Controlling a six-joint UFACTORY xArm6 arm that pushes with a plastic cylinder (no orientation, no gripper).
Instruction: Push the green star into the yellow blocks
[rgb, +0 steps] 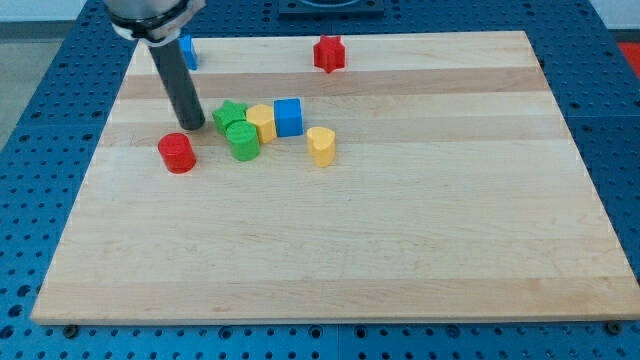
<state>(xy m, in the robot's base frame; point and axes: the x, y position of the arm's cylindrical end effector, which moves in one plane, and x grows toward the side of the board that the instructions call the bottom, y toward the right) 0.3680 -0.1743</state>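
The green star sits left of centre near the view's top, touching a yellow block on its right. A green cylinder lies just below the star, against both. A second yellow block, heart-shaped, stands apart to the right. My tip rests on the board just left of the green star, a small gap away. The dark rod rises up and to the left.
A blue cube touches the yellow block's right side. A red cylinder lies below-left of my tip. A red star and a blue block, partly hidden by the rod, sit near the wooden board's top edge.
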